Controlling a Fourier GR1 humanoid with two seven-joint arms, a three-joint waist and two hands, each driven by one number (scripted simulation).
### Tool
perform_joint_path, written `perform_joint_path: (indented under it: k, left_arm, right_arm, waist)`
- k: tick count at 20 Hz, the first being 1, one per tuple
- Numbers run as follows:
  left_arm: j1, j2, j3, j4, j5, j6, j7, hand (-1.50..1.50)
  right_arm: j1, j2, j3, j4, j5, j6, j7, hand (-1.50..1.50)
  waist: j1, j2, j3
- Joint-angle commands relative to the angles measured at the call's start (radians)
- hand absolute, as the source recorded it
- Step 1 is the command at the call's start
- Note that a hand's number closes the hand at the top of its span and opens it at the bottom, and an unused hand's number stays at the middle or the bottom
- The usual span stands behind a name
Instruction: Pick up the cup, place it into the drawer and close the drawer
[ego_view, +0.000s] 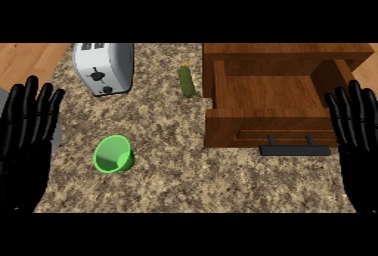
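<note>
Resting spread open, left hand (22, 147) & right hand (362, 147), both empty, cup (113, 155) untouched btwn them, drawer (266, 125) open.

We count one green plastic cup (114, 154), one silver toaster (105, 67), one green cucumber (187, 81), one open wooden drawer (269, 102).

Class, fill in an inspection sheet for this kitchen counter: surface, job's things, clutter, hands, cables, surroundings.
Surface: speckled stone counter.
Job's things: green cup at the left, untouched; wooden drawer pulled open, black handle at its front.
Clutter: toaster at the back left; green cucumber beside the drawer.
Hands: left hand and right hand open, resting at the side edges.
Cables: nothing seen.
Surroundings: wooden floor beyond the counter.
</note>
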Motion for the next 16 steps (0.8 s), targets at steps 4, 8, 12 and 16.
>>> perform_joint_path:
  k: [4,8,12,16]
  left_arm:
    - [-0.01,0.149,0.042,0.051,0.309,-0.325,-0.065,-1.5]
    - [0.038,0.173,0.019,0.176,0.526,-0.433,0.064,-1.5]
    - [0.022,0.264,0.118,0.35,0.661,-0.595,0.016,-1.5]
    - [-0.091,0.297,0.176,0.523,0.66,-0.654,0.021,-1.5]
  right_arm:
    - [0.036,0.021,0.015,-0.019,0.021,-0.008,-0.055,-1.5]
    - [0.01,-0.031,0.047,0.054,-0.015,0.071,0.046,-1.5]
    - [-0.121,-0.027,0.037,0.083,-0.01,0.04,0.161,-1.5]
    - [-0.118,-0.05,-0.029,0.143,-0.062,0.093,0.093,-1.5]
  waist:
    - [-0.012,0.023,-0.02]
    - [-0.004,0.034,-0.02]
    - [0.001,0.028,-0.019]
    - [-0.007,0.025,-0.017]
